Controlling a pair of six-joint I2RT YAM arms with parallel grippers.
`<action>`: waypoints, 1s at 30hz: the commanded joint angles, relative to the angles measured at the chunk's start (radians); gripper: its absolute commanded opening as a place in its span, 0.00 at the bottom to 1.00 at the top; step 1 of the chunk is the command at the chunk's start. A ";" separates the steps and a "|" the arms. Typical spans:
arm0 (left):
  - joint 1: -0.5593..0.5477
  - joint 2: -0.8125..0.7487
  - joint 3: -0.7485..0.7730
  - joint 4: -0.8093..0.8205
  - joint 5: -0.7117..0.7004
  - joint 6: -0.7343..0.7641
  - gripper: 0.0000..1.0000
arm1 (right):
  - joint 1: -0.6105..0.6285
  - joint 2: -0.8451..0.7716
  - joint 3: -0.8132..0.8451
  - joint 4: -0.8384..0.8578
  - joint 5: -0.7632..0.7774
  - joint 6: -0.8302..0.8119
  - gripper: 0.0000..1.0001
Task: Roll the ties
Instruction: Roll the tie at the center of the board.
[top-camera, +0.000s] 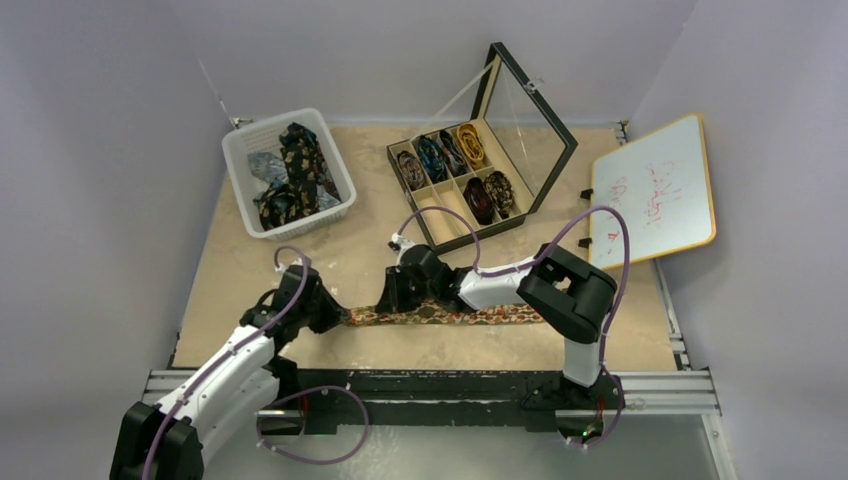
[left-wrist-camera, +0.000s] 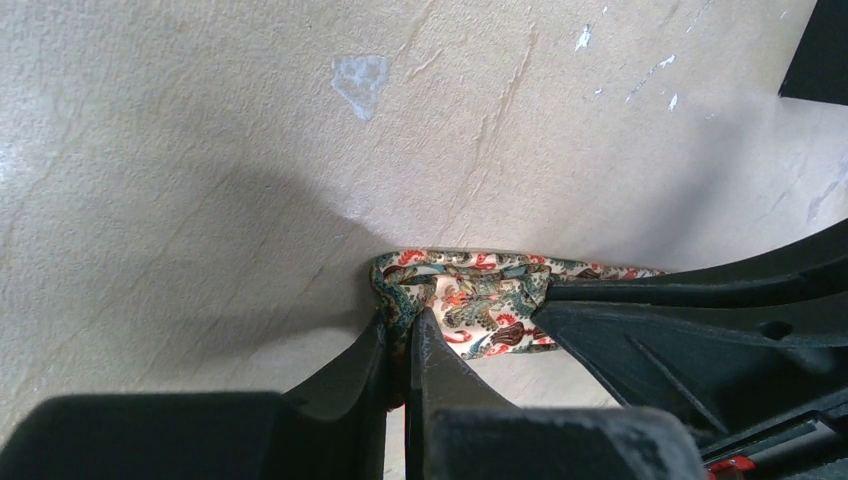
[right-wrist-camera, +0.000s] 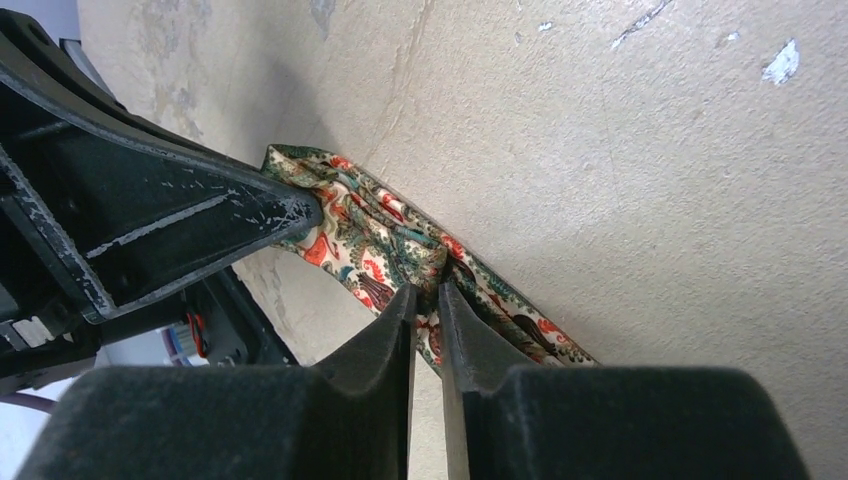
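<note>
A tan-orange paisley tie lies stretched across the near part of the table. My left gripper is at its left end. In the left wrist view that gripper is shut, with the bunched end of the tie pinched between its fingers. My right gripper is a short way along the same tie. In the right wrist view it is shut on a fold of the tie. The two grippers are close together, each showing in the other's wrist view.
A white basket at the back left holds several loose dark ties. An open black box with a raised glass lid at the back centre holds several coiled ties. A whiteboard leans at the right.
</note>
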 joint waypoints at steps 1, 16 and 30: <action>-0.012 0.010 0.067 -0.012 -0.050 0.048 0.00 | -0.004 -0.021 0.034 -0.052 0.010 -0.021 0.18; -0.032 0.037 0.176 -0.099 -0.102 0.088 0.00 | -0.005 0.025 0.080 -0.049 -0.002 -0.011 0.07; -0.173 0.124 0.289 -0.125 -0.196 0.078 0.00 | -0.006 0.070 0.106 -0.055 -0.022 0.007 0.04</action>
